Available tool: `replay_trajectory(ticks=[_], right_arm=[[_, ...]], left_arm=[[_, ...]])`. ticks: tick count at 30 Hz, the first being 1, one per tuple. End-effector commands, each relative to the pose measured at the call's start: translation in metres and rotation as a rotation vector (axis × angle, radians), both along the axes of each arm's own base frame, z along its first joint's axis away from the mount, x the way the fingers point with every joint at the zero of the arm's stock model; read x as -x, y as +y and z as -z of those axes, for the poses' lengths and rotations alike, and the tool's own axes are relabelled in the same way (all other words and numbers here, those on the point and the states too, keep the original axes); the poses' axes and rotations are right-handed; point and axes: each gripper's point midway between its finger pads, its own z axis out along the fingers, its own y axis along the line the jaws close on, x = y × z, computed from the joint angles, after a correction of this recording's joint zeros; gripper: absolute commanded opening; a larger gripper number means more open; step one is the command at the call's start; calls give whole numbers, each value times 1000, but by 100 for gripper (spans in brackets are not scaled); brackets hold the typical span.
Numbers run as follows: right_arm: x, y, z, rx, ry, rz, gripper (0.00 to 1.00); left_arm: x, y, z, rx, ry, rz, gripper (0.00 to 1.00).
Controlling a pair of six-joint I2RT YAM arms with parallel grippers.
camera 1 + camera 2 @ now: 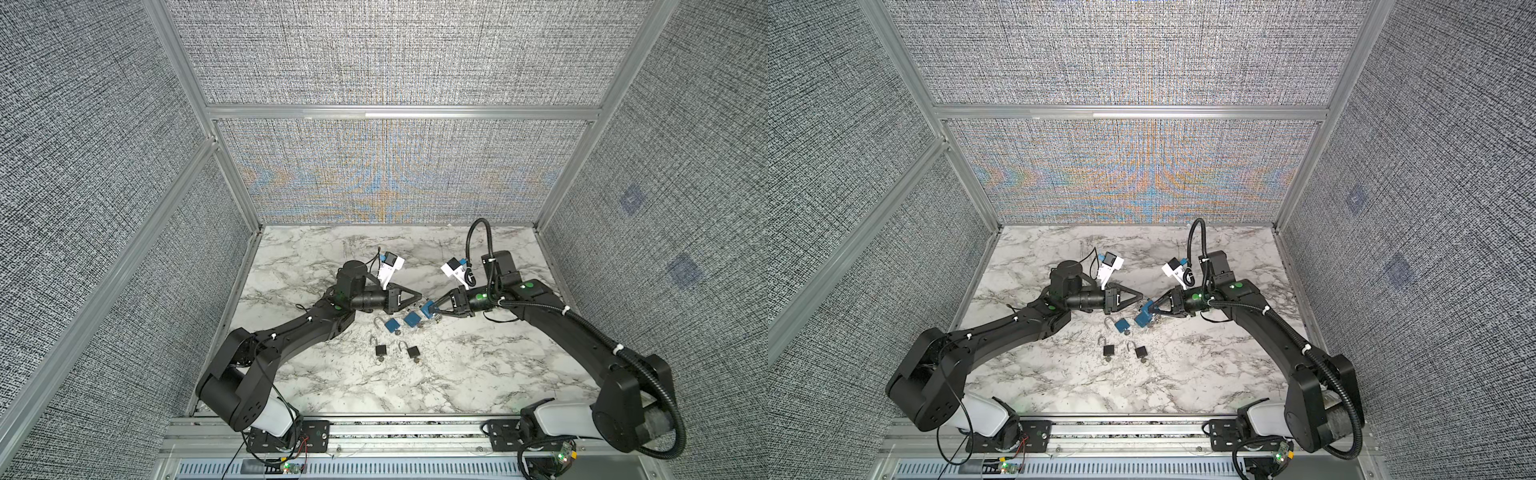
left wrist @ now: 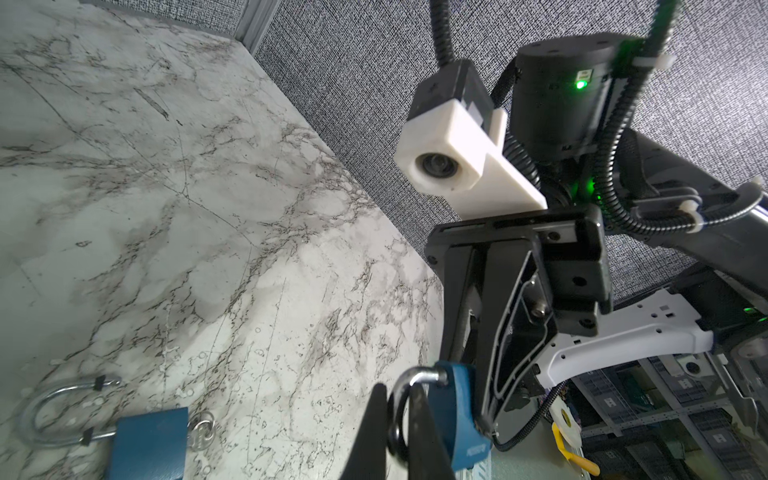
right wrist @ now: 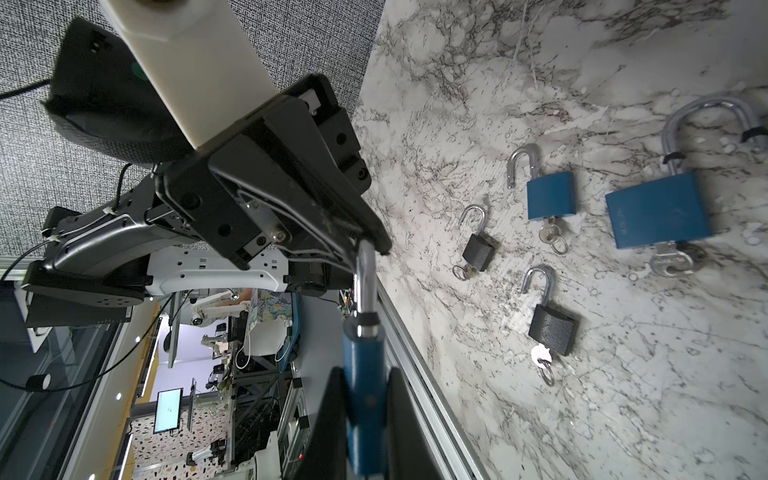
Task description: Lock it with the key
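A blue padlock hangs in the air between both grippers, above the marble table. My right gripper is shut on its blue body. My left gripper is shut on its silver shackle, and the two grippers' tips nearly meet. The wrist views do not show this padlock's key; a small silver bit shows beside the body in a top view.
On the table lie a large blue padlock, a smaller blue one and two black ones, all with open shackles and keys in them. Fabric walls enclose the table.
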Motion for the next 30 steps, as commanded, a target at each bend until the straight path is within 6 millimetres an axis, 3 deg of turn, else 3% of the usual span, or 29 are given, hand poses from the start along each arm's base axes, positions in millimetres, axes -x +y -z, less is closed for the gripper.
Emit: replay_trajectory(ticks=[1,22,30], right_arm=[[-34,5,-18,-16,-199,57,0],[-52,6,-15,-9,-212,101,0],[-42,2,-6,16,-192,91,0]], left_arm=[[38,-6,-10,45,17,182,0],[51,-11,-14,59,32,204,0],[41,-10,-26,79,-8,179,0]])
